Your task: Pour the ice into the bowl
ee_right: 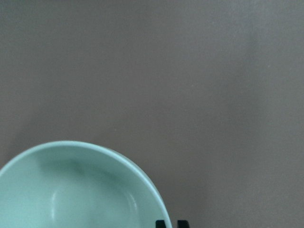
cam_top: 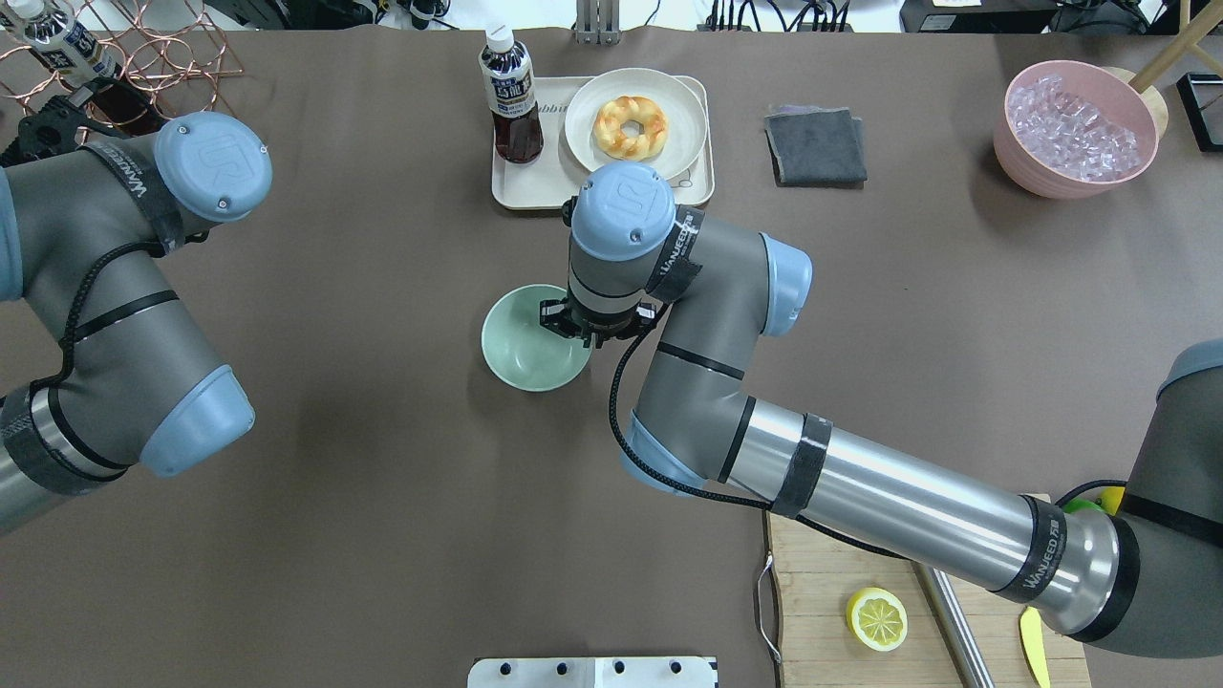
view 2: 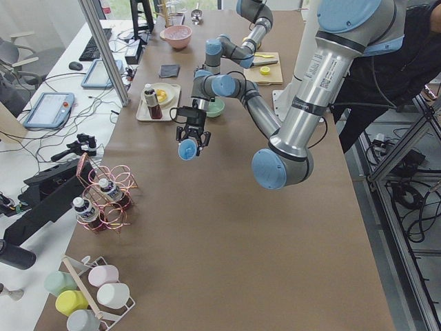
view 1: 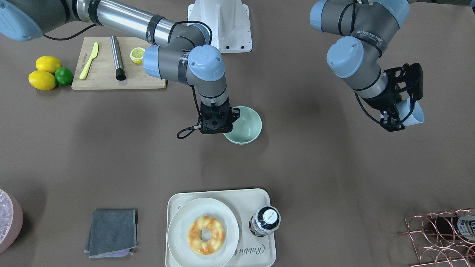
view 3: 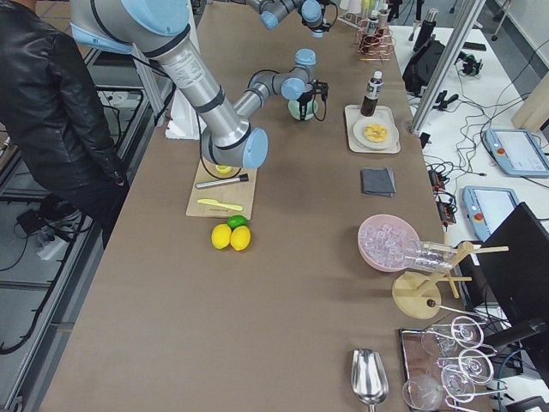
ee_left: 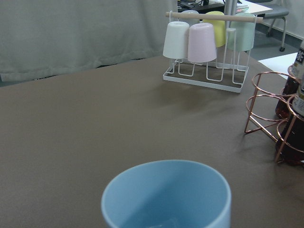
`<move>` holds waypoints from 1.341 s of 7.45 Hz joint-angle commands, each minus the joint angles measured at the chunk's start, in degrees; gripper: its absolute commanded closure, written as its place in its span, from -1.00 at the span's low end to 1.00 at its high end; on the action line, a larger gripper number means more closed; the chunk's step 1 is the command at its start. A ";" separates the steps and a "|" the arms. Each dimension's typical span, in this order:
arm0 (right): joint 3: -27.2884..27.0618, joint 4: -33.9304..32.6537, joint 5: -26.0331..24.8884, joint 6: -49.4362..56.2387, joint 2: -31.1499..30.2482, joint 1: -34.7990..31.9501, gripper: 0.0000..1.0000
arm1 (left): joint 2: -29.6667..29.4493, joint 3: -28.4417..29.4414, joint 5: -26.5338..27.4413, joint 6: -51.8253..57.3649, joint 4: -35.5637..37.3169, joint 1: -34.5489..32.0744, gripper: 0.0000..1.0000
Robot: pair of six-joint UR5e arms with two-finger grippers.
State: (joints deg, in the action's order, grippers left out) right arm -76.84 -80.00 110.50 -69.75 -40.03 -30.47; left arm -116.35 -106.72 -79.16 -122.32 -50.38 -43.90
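At the middle of the table (view 1: 315, 167) the mint-green bowl (view 1: 248, 128) stands upright with nothing in it, so no ice has gone in yet. The right gripper (ee_right: 172, 223) sits at the bowl's rim. Its wrist view shows the two fingertips close together right where the rim runs, so it looks to be letting go of the rim, probably having set the bowl down.

The only ice cubes (cam_top: 1070, 129) plainly in view are heaped in the pink container (cam_top: 1027, 172) at the table's far end on the robot's right, well apart from the bowl. On the other side, the left gripper (view 1: 404, 107) is closed around a light blue cup (view 1: 415, 114), held off the table and tilted, also well apart from the bowl. Its wrist view looks into the cup's mouth, but the bottom is cut off, so I cannot tell whether it carries any cubes.

By my reading the task is early. The cup has to be carried over the bowl and tipped, and none of the pour is done.
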 commanded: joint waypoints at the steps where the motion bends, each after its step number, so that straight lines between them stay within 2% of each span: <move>1: -3.31 -5.59 3.31 1.27 0.56 -3.71 0.20 | -1.16 -1.38 -0.12 1.82 0.98 0.05 -0.11; 2: -4.28 -8.31 5.15 2.50 1.35 -6.16 -0.11 | -1.95 -2.69 -1.08 2.26 1.77 0.05 -0.11; 3: -5.85 -10.94 7.34 6.25 1.18 -9.49 -0.24 | -4.56 -2.88 -2.66 3.05 3.51 0.13 -0.11; 5: -10.41 -18.67 8.24 18.71 -1.09 -15.91 -0.23 | -10.45 -3.32 -6.26 3.06 6.51 0.83 -0.11; 7: -17.26 -19.06 8.51 26.56 -9.24 -20.58 -0.26 | -15.29 -2.80 -7.85 2.80 6.43 4.33 -0.09; 8: -20.43 -19.06 8.24 29.29 -13.19 -22.51 -0.44 | -17.23 -2.70 -8.38 1.84 6.17 7.40 -0.09; 10: -24.31 -18.27 7.89 30.45 -21.37 -25.85 -0.95 | -20.48 -2.62 -8.47 -2.64 5.90 13.02 -0.09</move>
State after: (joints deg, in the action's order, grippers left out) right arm -97.55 -98.81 118.61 -41.25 -54.40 -53.11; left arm -133.82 -109.47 -87.33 -121.94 -44.30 -35.70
